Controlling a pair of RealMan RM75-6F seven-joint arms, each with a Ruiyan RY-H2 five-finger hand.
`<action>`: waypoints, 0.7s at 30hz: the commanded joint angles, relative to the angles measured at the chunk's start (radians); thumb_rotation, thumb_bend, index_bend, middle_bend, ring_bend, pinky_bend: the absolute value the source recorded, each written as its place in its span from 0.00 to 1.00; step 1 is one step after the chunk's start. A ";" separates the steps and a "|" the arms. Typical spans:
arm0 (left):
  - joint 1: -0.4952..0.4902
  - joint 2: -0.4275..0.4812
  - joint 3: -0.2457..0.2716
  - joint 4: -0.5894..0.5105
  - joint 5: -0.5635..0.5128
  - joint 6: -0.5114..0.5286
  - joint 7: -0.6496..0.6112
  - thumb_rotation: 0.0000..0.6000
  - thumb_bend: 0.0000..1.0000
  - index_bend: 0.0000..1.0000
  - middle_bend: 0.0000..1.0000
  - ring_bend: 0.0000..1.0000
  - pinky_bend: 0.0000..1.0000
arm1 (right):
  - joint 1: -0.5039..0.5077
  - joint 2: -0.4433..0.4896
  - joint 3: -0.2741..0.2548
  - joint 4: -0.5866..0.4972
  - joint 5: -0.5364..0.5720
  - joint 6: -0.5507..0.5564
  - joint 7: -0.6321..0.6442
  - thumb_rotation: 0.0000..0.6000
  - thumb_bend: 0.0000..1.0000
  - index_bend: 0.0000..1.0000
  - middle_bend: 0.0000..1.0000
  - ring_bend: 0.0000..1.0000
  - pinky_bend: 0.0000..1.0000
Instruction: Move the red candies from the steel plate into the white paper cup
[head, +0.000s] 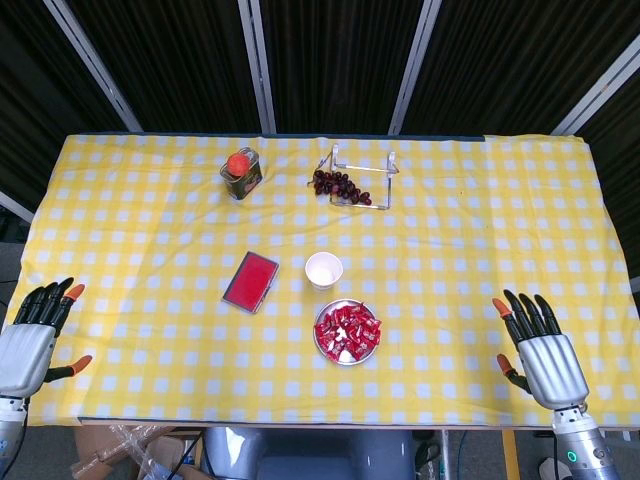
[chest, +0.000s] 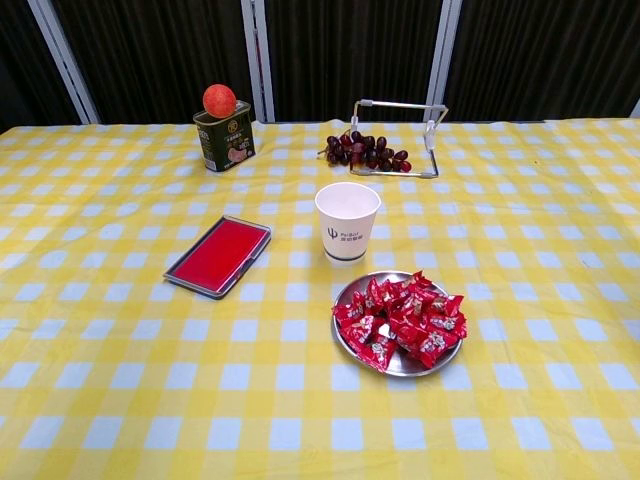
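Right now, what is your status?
Left hand and right hand open, apart. Red candies on steel plate. White paper cup upright, unobstructed.

1. The left hand (head: 35, 335) at eight o'clock of the table is cut by the head view's left edge; the chest view misses it.
2. The right hand (head: 540, 355) shows only in the head view, its arm running off the bottom edge.
3. The steel plate (chest: 352, 291) is mostly buried under red candies (chest: 400, 320).
4. Print on the white paper cup (chest: 347, 221) is too small to read.
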 joint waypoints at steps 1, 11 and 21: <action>0.002 0.001 0.001 -0.001 0.001 0.002 0.002 1.00 0.04 0.00 0.00 0.00 0.00 | -0.002 0.001 0.001 0.000 -0.003 0.001 0.003 1.00 0.38 0.00 0.00 0.00 0.00; 0.003 -0.002 0.001 -0.005 -0.002 0.002 0.012 1.00 0.04 0.00 0.00 0.00 0.00 | 0.009 0.006 0.001 -0.056 -0.051 -0.012 0.013 1.00 0.38 0.00 0.01 0.03 0.18; 0.000 0.003 0.003 -0.007 -0.006 -0.006 -0.002 1.00 0.04 0.00 0.00 0.00 0.00 | 0.112 -0.018 0.062 -0.286 0.036 -0.197 -0.105 1.00 0.38 0.00 0.72 0.76 0.87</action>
